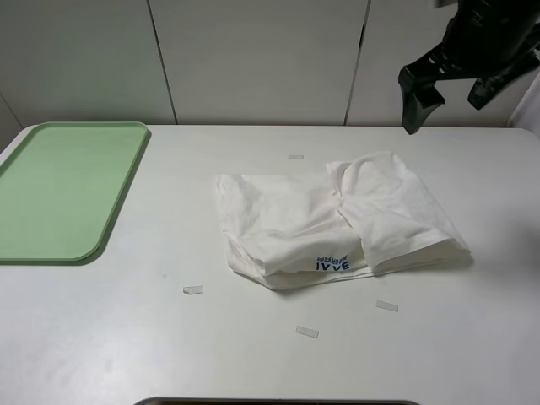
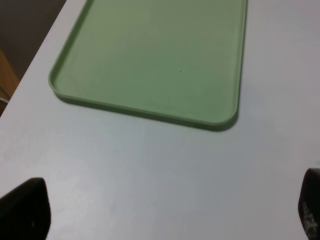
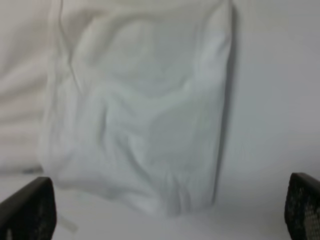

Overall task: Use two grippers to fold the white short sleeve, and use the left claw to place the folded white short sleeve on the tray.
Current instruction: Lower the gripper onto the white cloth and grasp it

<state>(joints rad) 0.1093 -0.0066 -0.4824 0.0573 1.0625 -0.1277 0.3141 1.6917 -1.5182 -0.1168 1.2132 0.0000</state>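
The white short sleeve [image 1: 337, 221] lies crumpled and partly folded on the middle of the table, its blue "IVVE" print on the near edge. At the far left lies the pale-green tray [image 1: 63, 190], with nothing on it. My right gripper [image 1: 445, 110] hangs open, high above the table behind the shirt's right side. In the right wrist view its fingers [image 3: 27, 210] stand wide apart over the white fabric [image 3: 140, 115]. My left gripper [image 2: 165, 215] is open above bare table, just short of the tray's rim [image 2: 150, 112]. It is out of the exterior view.
Small paper scraps lie on the table: one [image 1: 193, 289] left of the shirt, two [image 1: 307, 332] [image 1: 386, 305] in front of it, one [image 1: 295, 157] behind it. White cabinet doors [image 1: 261, 59] stand behind the table.
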